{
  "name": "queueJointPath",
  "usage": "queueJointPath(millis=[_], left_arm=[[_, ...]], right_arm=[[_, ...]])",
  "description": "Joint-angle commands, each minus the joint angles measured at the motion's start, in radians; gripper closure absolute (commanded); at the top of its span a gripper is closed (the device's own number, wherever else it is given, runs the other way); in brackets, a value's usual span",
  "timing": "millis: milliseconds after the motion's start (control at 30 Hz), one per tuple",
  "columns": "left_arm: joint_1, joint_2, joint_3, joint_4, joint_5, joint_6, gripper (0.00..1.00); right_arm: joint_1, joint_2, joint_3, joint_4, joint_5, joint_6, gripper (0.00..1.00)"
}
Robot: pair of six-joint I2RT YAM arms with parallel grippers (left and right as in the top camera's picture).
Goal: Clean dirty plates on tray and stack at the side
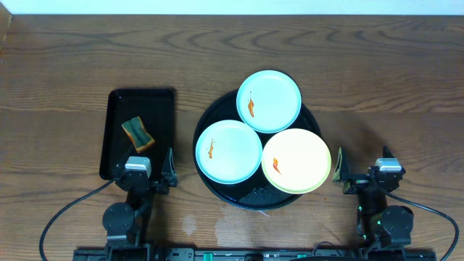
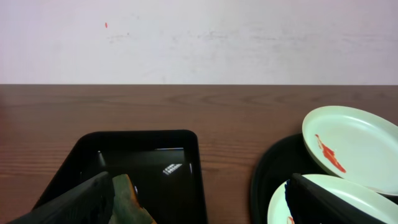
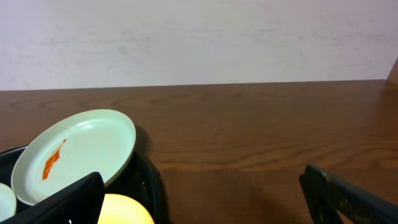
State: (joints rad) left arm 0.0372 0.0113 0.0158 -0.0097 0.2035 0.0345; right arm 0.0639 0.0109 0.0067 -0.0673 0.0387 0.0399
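Judging by the three smeared dirty plates point(image 1: 228, 151) on the tray point(image 1: 250, 199), cleaning had not begun. My left gripper point(image 2: 199, 205) and right gripper point(image 3: 205, 205) hung spread and empty; next, the left needed the sponge point(image 1: 138, 134) just ahead.

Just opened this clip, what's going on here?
Nothing is being handled yet. The left gripper and right gripper sit open and empty at the near table edge. Three dirty plates crowd the round black tray: a far mint plate, a near mint plate and a yellow plate, each with an orange smear. A sponge lies in the rectangular tray beside it.
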Motion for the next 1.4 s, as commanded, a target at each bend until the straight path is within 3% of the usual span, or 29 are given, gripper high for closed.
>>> queueJointPath(millis=[0, 1267, 1367], left_arm=[[-0.004, -0.005, -0.012, -0.042, 0.013, 0.018, 0.12], [-0.004, -0.005, -0.012, -0.042, 0.013, 0.018, 0.12], [-0.005, -0.005, -0.012, -0.034, 0.090, -0.038, 0.12]], right_arm=[[-0.005, -0.005, -0.001, -0.004, 0.009, -0.011, 0.01], [-0.005, -0.005, -0.001, -0.004, 0.009, -0.011, 0.01], [-0.005, -0.005, -0.001, -0.004, 0.009, -0.011, 0.01]])
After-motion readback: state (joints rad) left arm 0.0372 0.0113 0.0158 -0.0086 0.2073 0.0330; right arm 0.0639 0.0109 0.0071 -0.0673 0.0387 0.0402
